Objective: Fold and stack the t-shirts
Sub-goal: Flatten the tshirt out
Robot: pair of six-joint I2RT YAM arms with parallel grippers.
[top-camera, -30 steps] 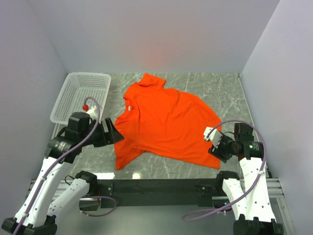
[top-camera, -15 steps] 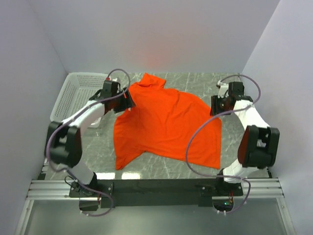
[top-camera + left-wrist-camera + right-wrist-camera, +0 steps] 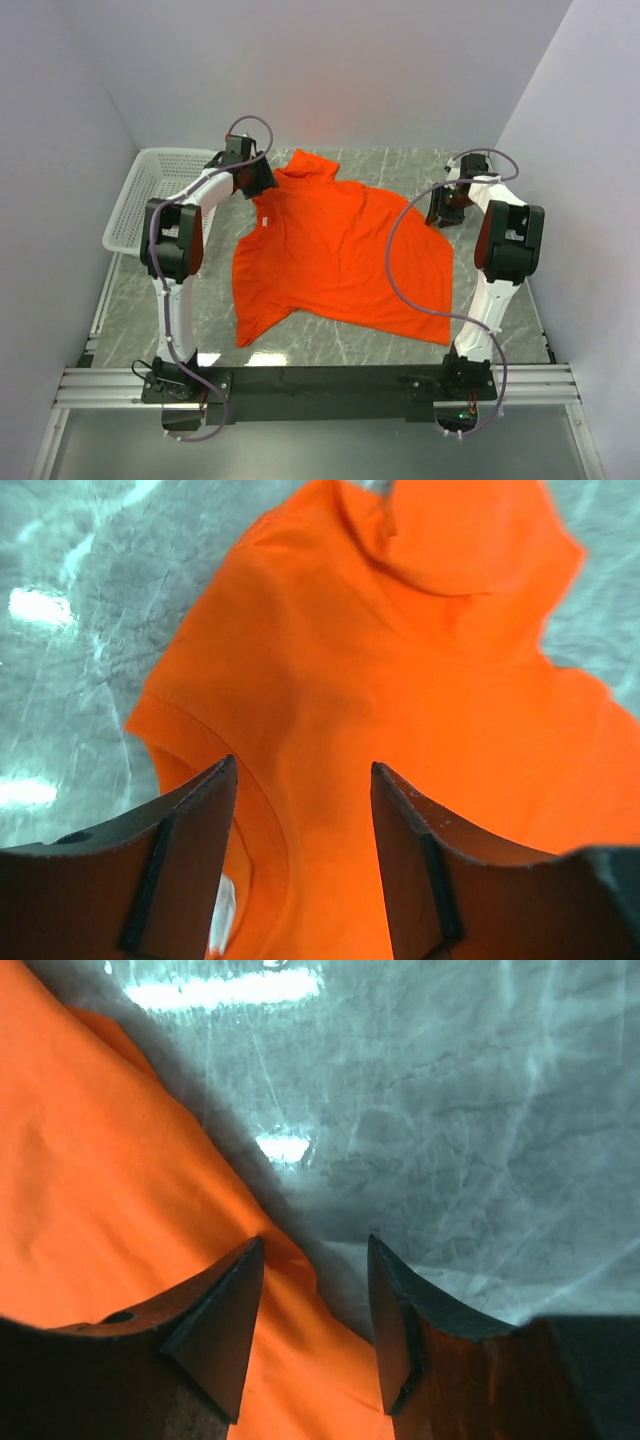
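One bright orange-red t-shirt [image 3: 340, 250] lies spread and rumpled on the grey marble table [image 3: 160, 300], its small white neck label [image 3: 262, 222] showing at the left. My left gripper [image 3: 262, 183] is at the shirt's far left shoulder beside the collar. In the left wrist view it [image 3: 302, 765] stands open over the cloth [image 3: 400, 630], the label [image 3: 222, 910] by its left finger. My right gripper [image 3: 438, 215] is at the shirt's far right edge. In the right wrist view it [image 3: 315, 1240] is open, straddling the cloth edge [image 3: 100, 1160].
A white mesh basket [image 3: 160, 195] stands at the far left, just beside the left arm. Pale walls close in the table at the back and both sides. Bare marble [image 3: 480, 1110] lies to the right of the shirt's edge.
Both arms have swung from near their bases out over the table, then farther back. The left one now reaches the collar and the right one the shirt's right edge. The shirt has not moved.
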